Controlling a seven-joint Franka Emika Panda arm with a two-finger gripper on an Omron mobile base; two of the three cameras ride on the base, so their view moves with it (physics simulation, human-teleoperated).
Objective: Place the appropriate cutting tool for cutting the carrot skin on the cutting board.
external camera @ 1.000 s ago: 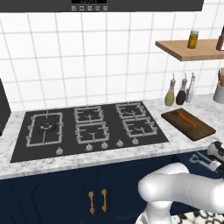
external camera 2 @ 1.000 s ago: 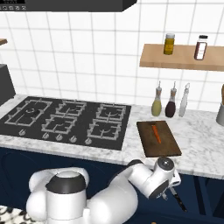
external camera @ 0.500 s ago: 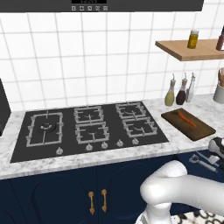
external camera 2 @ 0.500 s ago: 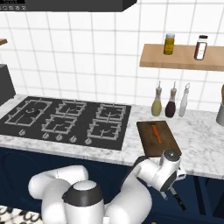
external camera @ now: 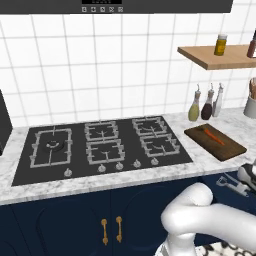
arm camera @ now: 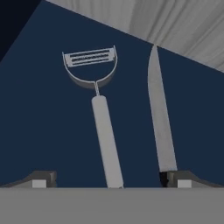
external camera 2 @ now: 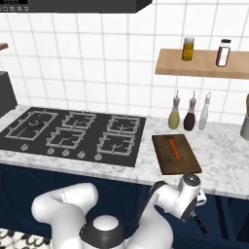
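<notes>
A small, slender orange carrot (external camera 2: 173,148) lies on a dark brown rectangular wooden cutting board (external camera 2: 182,166) near the front edge of the marble bench, right of the black hob. Past that edge, low down, the gripper (arm camera: 111,177) has its fingers spread wide, pinching nothing. Before it lie two tools: one grey Y-shaped peeler (arm camera: 98,105) and one silver-bladed knife (arm camera: 159,114), side by side.

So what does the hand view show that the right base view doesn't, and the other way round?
Hand view: a peeler and a knife side by side on a dark blue surface, with the peeler's handle running between the tips of the open gripper.
Right base view: the stove, the board with the carrot on it, three bottles and a shelf.
Both: the gripper, held low, and dark blue cabinetry.
</notes>
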